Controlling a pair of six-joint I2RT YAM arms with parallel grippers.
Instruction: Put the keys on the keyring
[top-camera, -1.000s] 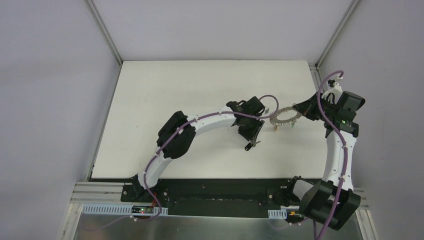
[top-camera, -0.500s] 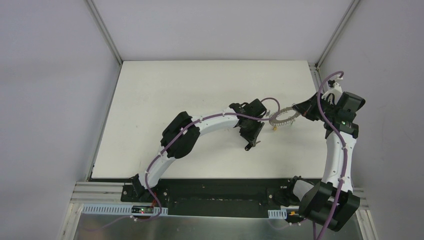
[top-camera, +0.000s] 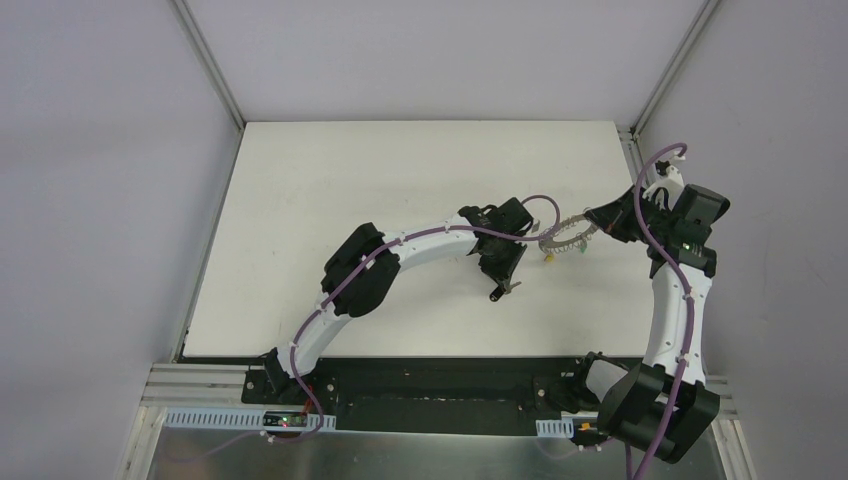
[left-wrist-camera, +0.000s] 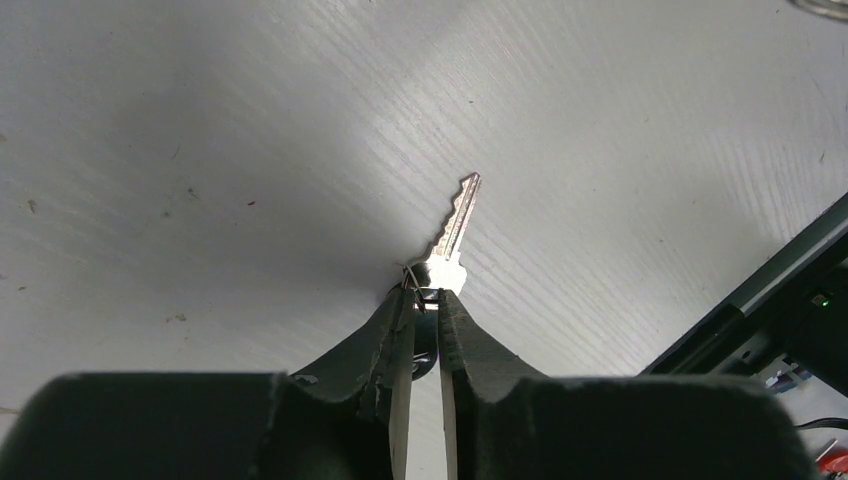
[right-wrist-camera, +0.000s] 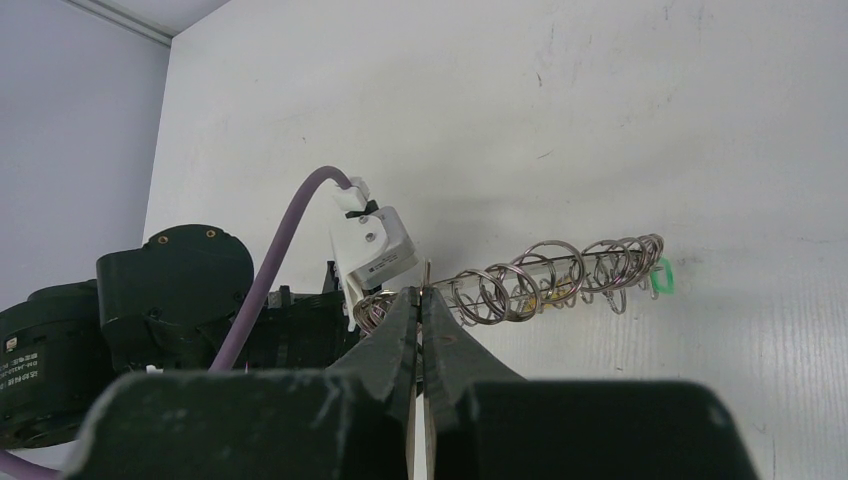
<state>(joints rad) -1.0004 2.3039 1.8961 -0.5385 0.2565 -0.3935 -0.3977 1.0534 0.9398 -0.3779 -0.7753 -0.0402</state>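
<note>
In the left wrist view my left gripper (left-wrist-camera: 425, 295) has its jaws drawn in on the dark head of a key (left-wrist-camera: 456, 222). The key's silver blade sticks out ahead over the white table (left-wrist-camera: 200, 150). From above, this gripper (top-camera: 503, 289) sits left of the keyring (top-camera: 563, 236). My right gripper (right-wrist-camera: 421, 292) is shut on the near end of the keyring (right-wrist-camera: 545, 268), a grey loop fringed with wire rings. A green key head (right-wrist-camera: 660, 277) shows at its far end and a yellow one (right-wrist-camera: 545, 296) hangs under the middle. The yellow key (top-camera: 549, 257) also shows from above.
The left arm's wrist and purple cable (right-wrist-camera: 270, 275) stand just behind the keyring in the right wrist view. The table's dark front rail (left-wrist-camera: 790, 270) runs at the right of the left wrist view. Grey walls (top-camera: 100, 200) close in both sides.
The left jaws have narrowed onto the key's head. The left arm and the keyring have shifted slightly; the right gripper stays shut on the keyring.
</note>
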